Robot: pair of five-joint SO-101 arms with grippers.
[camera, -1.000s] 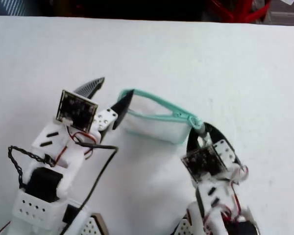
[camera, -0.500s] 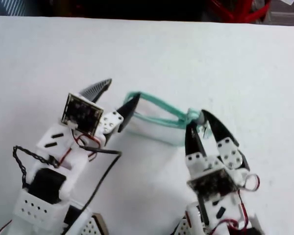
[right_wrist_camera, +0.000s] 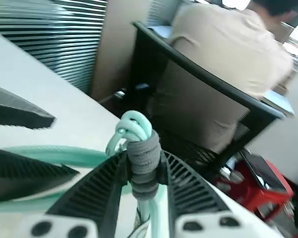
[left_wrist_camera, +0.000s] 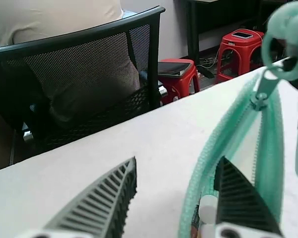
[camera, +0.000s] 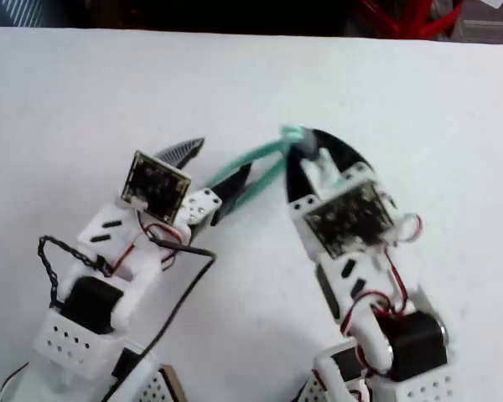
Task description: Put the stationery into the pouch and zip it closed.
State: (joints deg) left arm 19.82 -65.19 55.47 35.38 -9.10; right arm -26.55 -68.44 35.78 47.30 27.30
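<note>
My right gripper (right_wrist_camera: pixel 143 157) clenches the zipper pull (right_wrist_camera: pixel 144 144); my left gripper (left_wrist_camera: pixel 178 163) gapes open, so the pouch (camera: pixel 247 167) may drag, not zip.

White counter (camera: pixel 419 100), plain top, far edge running across at 12 o'clock. Mint-edged pouch (camera: pixel 251 155) is near centre, slightly toward 12 o'clock, its zip edge pulled taut; can't tell how much of it rests on the surface. Left arm (camera: pixel 92 293) stands at 7 o'clock, right arm (camera: pixel 360 251) at 5 o'clock, black cable (camera: pixel 184 297) trailing over the counter between them.
</note>
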